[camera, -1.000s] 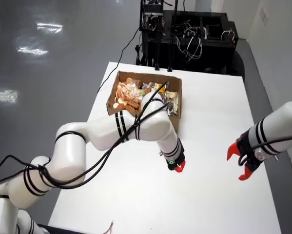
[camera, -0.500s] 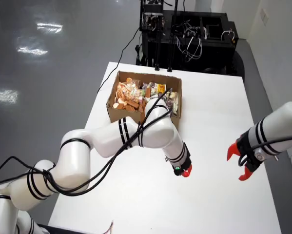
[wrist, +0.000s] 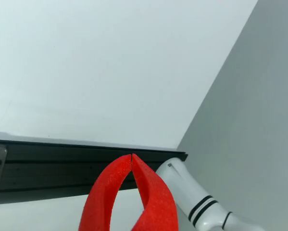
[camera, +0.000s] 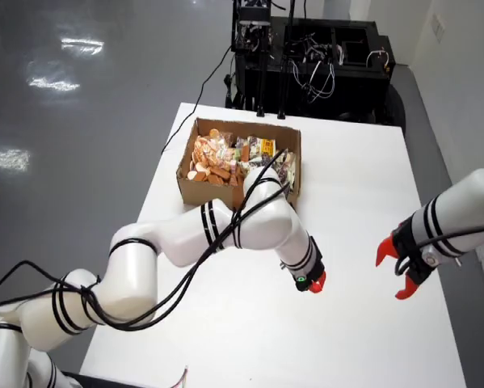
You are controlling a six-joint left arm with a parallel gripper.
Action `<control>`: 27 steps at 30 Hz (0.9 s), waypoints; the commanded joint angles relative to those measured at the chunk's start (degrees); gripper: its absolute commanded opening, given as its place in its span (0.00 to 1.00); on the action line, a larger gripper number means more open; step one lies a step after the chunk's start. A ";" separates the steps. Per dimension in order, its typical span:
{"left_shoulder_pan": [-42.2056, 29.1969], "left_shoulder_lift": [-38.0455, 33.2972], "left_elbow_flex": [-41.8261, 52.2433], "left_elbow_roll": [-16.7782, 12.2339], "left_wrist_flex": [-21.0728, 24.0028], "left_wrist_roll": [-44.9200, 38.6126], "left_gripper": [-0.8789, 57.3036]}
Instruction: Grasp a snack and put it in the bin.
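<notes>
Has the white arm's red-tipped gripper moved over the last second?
Yes. In the overhead view the red-tipped gripper has slid rightward and slightly down the picture, farther from the brown cardboard box of snacks, across the white table.

white table [camera: 355,186] — cardboard box [camera: 240,191] of snacks

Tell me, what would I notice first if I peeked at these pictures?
Probably the big white robot arm stretching across the white table, with its red gripper pinched shut over bare tabletop near the middle. Behind it, at the table's far side, sits a cardboard box stuffed with colourful snacks. A second arm with open red claws waits at the right edge.
</notes>
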 commanded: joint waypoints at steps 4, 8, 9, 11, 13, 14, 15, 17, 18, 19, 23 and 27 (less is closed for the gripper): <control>0.32 2.84 -5.18 0.02 0.00 -0.45 0.01; 0.39 4.78 -8.77 0.02 0.00 -0.34 0.01; 0.41 5.22 -9.60 0.02 0.00 -0.30 0.01; 0.49 6.10 -11.21 0.02 0.00 -0.25 0.01; 0.57 6.86 -12.61 0.02 0.00 -0.22 0.01; 0.60 7.19 -13.21 0.02 0.00 -0.21 0.01; 0.63 7.47 -13.75 0.02 0.00 -0.21 0.01; 0.67 7.98 -14.69 0.02 0.00 -0.23 0.01; 0.69 8.21 -15.12 0.02 0.00 -0.25 0.01; 0.68 8.44 -15.56 0.02 0.00 -0.26 0.01; 0.54 9.66 -17.90 0.02 0.00 -0.06 0.01; 0.45 11.38 -21.20 0.05 0.00 0.44 0.01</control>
